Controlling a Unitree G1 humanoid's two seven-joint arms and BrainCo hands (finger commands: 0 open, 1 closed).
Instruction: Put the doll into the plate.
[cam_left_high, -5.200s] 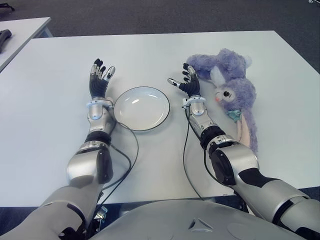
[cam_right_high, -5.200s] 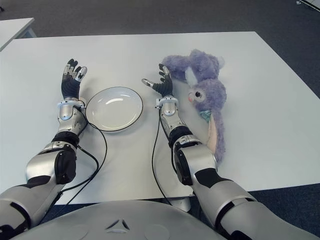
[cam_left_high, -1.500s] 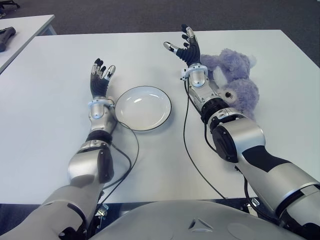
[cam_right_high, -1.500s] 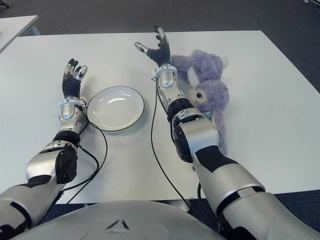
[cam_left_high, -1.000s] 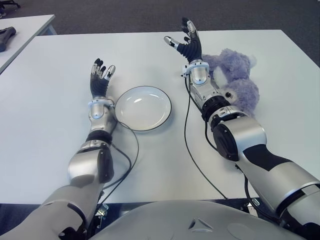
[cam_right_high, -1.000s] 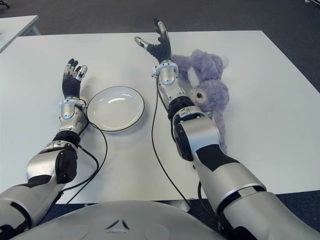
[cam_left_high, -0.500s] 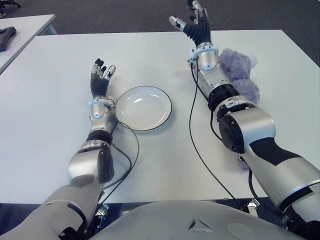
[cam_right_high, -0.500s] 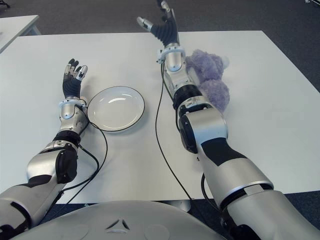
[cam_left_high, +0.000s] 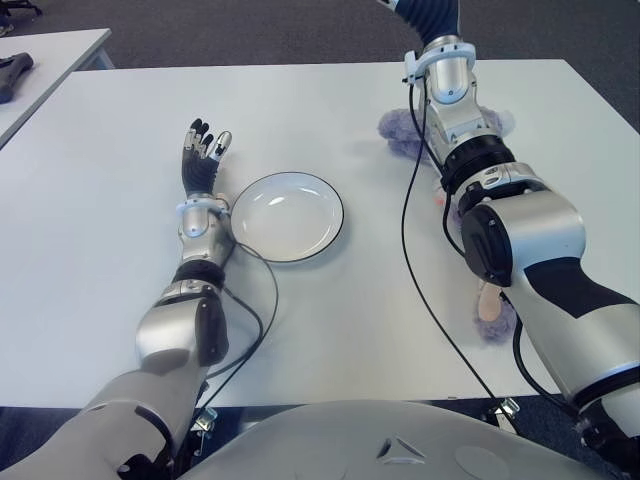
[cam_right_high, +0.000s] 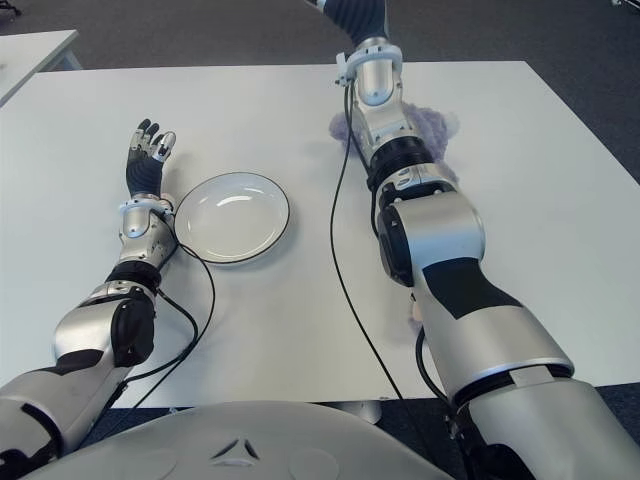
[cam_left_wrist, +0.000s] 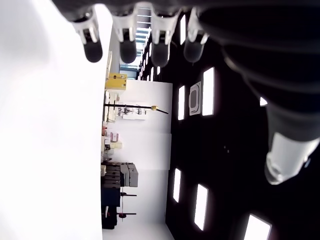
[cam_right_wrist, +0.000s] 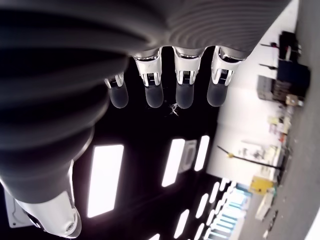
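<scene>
Purple plush marks the doll (cam_left_high: 400, 128), lying on the white table (cam_left_high: 110, 230) well right of the plate (cam_left_high: 287, 216) and mostly hidden beneath the right forearm. Right hand (cam_right_wrist: 165, 85): raised past the table's far edge, fingers extended, holding nothing. Left hand (cam_left_high: 201, 160): just left of the plate, fingers spread and empty. Plate: white, dark-rimmed, empty.
</scene>
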